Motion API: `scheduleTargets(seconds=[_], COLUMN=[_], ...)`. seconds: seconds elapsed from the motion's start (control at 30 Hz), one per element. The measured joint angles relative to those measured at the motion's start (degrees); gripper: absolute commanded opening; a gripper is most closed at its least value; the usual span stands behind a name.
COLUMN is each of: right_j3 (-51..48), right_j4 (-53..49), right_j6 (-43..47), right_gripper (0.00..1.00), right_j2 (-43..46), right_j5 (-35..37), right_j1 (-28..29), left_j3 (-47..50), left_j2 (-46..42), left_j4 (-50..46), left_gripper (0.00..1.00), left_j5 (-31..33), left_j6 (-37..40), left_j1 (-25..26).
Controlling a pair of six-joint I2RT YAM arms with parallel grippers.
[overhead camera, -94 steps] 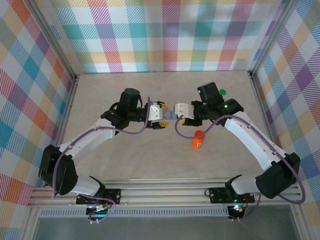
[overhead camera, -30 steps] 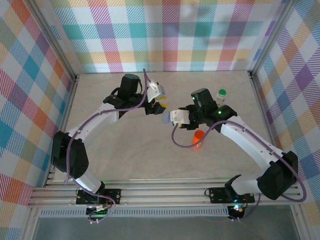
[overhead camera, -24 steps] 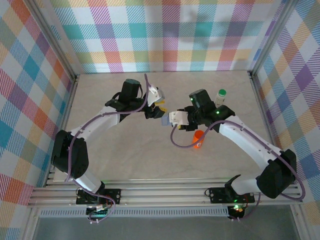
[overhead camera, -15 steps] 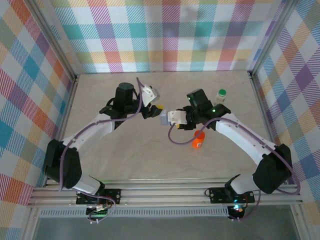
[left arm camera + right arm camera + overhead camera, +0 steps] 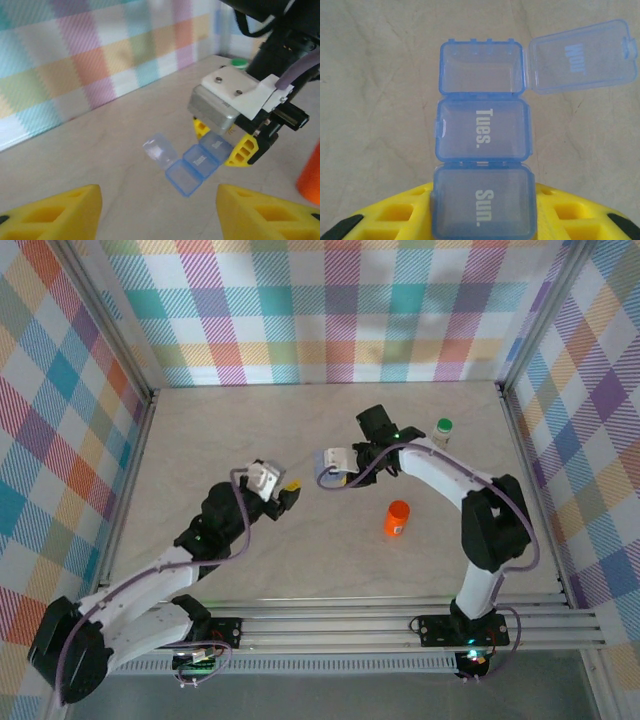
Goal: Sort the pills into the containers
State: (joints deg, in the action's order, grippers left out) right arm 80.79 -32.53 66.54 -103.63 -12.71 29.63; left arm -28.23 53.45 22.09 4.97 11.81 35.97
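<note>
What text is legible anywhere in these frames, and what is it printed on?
"Sun." on the nearest closed lid of the blue pill box.
"Tues." on its middle closed lid.
"Mon", faint, on its flipped-open lid.
The orange bottle and green-capped bottle: nothing legible.

Right hand (image 5: 482, 216) grips the Sun. end of blue pill box (image 5: 482, 145); Tues. closed, far compartment open, lid (image 5: 582, 57) flipped right, above table (image 5: 375, 75).
</note>
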Motion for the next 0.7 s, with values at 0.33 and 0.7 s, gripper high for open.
scheduleTargets(seconds=[0.33,0.7], right_j3=[11.26,13.07], right_j4=[-0.26,-2.08], right_j6=[1.97,4.31], right_gripper=[0.02,0.08], right_j2=[-14.91,-20.2], right_j5=[-1.7,-2.84], right_j1=[-2.67,-3.06], left_j3=[-2.8,-10.51], left_j2=[-23.71,-37.73], left_j4=[-25.64,-48.19], left_gripper=[1.0,1.0], left_j5=[26.03,36.17], left_j6=[-29.62,-37.44], left_j1=[-0.72,-0.83])
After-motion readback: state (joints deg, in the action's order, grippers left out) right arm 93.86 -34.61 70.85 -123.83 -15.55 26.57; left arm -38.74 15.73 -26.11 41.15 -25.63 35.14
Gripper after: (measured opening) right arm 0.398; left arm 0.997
